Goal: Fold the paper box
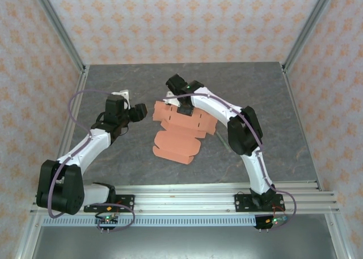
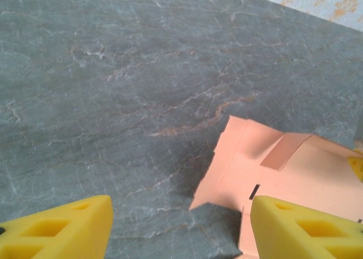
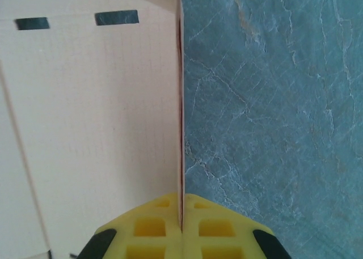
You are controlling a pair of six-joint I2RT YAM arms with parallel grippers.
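Note:
The paper box (image 1: pixel 180 135) is a salmon-orange die-cut sheet with tabs and slots, lying partly folded at the middle of the grey table. My right gripper (image 1: pixel 182 108) is over its far edge. In the right wrist view the yellow fingers (image 3: pixel 164 228) are shut on a thin upright flap of the paper box (image 3: pixel 96 111), seen edge-on. My left gripper (image 1: pixel 145 113) hovers just left of the sheet, open. In the left wrist view the left gripper (image 2: pixel 181 230) has bare table between its fingers, and a corner of the paper box (image 2: pixel 255 162) lies beside the right finger (image 2: pixel 306 228).
A small white bracket is mounted on the left arm. Grey marbled table (image 1: pixel 272 111) stretches to the right and far side. Aluminium frame posts (image 1: pixel 57 29) and patterned walls close in the workspace.

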